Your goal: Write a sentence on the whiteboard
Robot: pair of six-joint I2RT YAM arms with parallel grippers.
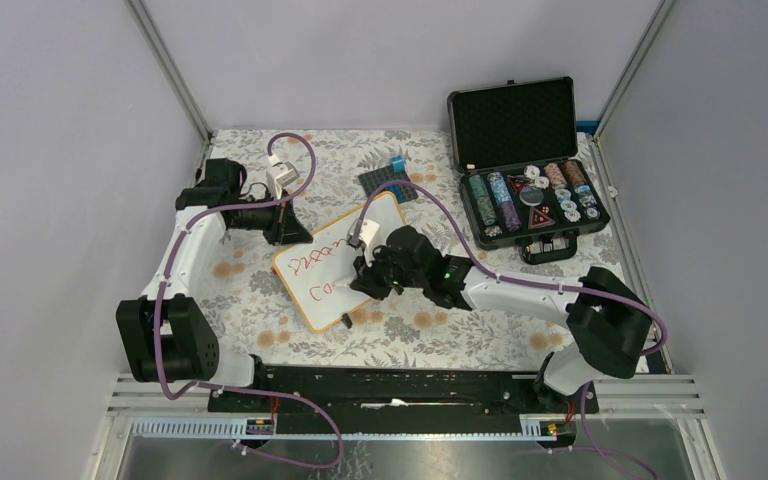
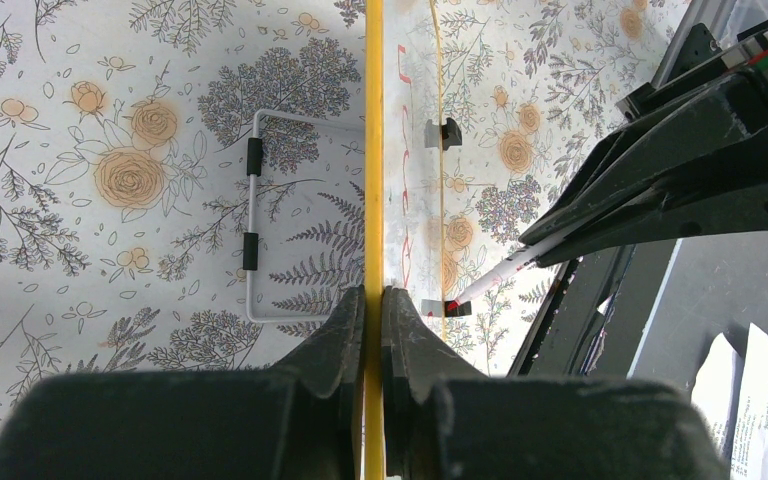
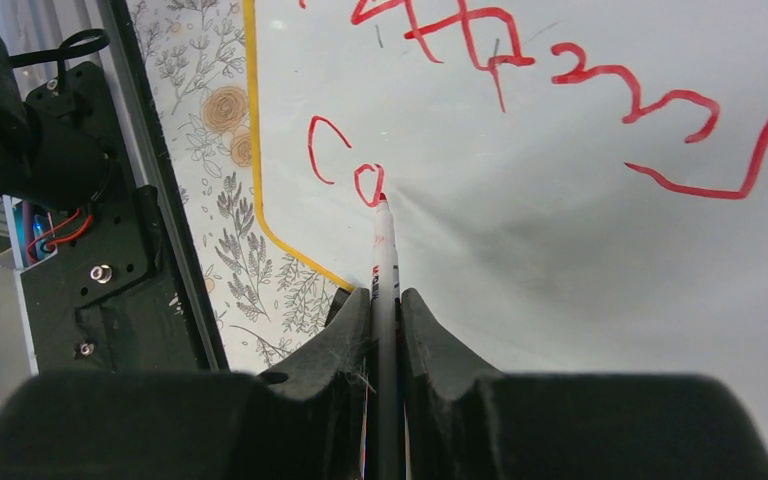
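Observation:
The whiteboard (image 1: 312, 306), white with a yellowish frame, stands tilted on the floral cloth at mid-table. My left gripper (image 1: 293, 234) is shut on its upper left edge; in the left wrist view the frame (image 2: 373, 150) runs as a thin yellow strip between the closed fingers of that gripper (image 2: 373, 292). My right gripper (image 3: 386, 295) is shut on a white marker (image 3: 385, 245), and its red tip touches the board beside the red letters "Co" (image 3: 345, 165). Above them runs a scribbled red line (image 3: 580, 75). The marker (image 2: 495, 272) also shows from the left wrist.
An open black case of poker chips (image 1: 530, 190) sits at the back right. A dark studded baseplate (image 1: 385, 185) with a blue brick lies behind the board. A white wire stand (image 2: 252, 230) lies on the cloth behind the board. Metal rails line the near edge.

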